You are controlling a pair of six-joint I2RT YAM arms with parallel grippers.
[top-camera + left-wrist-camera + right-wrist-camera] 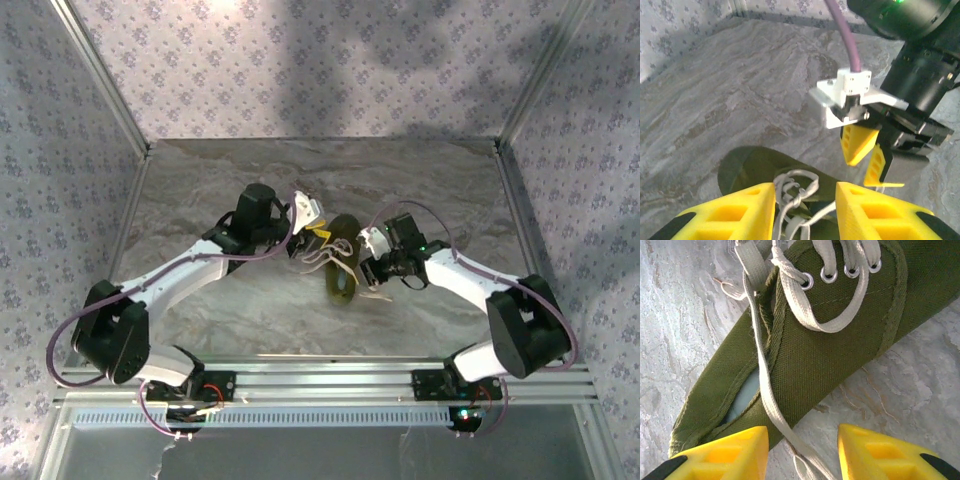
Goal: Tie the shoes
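The olive-green shoe (343,270) lies on the marble table between both arms. Its whitish laces (796,192) are bunched in a loose knot over the tongue. My left gripper (805,200) hovers just above that knot, open, with its yellow fingers (740,210) on either side of it and not touching. In the top view the left gripper (318,241) is at the shoe's left side. My right gripper (802,442) is open at the shoe's side (830,355), and one lace strand (765,395) runs down off the shoe between its fingers. The right gripper (866,155) also faces the left one from across the shoe.
The marble tabletop (220,190) is boxed in by patterned walls and a metal frame (100,75). A loose lace end (377,295) lies on the table right of the shoe. The arms' purple cables (270,255) arch near the shoe.
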